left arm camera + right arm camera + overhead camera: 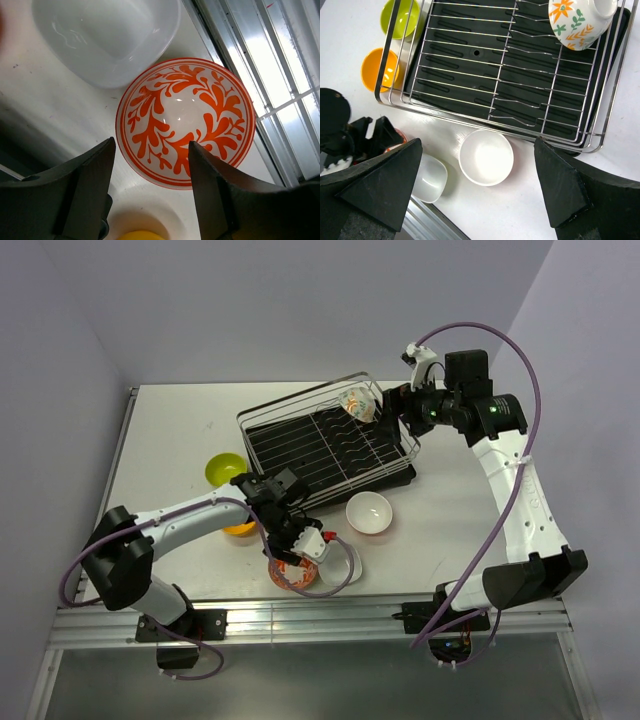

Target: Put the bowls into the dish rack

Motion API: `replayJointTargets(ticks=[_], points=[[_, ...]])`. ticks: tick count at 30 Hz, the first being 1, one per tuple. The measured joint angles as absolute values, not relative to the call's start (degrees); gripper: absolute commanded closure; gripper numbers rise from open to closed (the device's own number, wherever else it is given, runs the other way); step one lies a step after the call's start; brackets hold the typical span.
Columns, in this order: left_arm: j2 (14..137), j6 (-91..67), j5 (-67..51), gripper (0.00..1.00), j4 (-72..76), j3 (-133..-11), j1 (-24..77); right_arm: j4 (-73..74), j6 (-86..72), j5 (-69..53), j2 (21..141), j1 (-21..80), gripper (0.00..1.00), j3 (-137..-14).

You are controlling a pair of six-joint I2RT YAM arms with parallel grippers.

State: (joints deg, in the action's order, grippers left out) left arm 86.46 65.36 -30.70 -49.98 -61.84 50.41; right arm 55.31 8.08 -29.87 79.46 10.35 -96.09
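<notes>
Left gripper (152, 141), jaws spread, hangs over the red-patterned bowl (186, 122); next, pinch its rim. Right gripper (477, 142) gapes empty.

A white bench (170, 430), faintly scuffed, fills most of the overhead view. Plain pale lilac walls (300, 300) enclose it on the left, far and right sides. A silver metal rail (330, 612) runs along its near edge.
</notes>
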Motion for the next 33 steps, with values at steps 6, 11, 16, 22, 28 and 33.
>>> replayJointTargets(ticks=[6,11,16,22,28,33], points=[[89.93,66.41,-28.77,0.36,-50.26,-64.18,51.22,55.35,7.66,-30.11,78.24,10.35,0.00,-96.09],[92.38,66.92,-28.14,0.39,-50.39,-65.80,51.24,55.33,7.66,-30.74,77.38,10.33,0.00,-96.05],[96.07,68.12,-26.98,0.45,-50.33,-67.00,51.24,55.29,7.66,-30.98,77.23,10.33,0.00,-95.88],[98.43,69.19,-26.00,0.61,-50.41,-67.00,51.24,55.27,7.64,-30.94,76.90,10.33,0.00,-95.31],[98.43,69.21,-26.09,0.75,-49.82,-66.04,51.33,55.24,7.31,-31.66,76.51,9.80,0.00,-95.35],[95.72,66.85,-26.46,0.92,-50.19,-63.79,52.18,54.74,6.83,-32.64,76.51,9.19,0.00,-95.37]])
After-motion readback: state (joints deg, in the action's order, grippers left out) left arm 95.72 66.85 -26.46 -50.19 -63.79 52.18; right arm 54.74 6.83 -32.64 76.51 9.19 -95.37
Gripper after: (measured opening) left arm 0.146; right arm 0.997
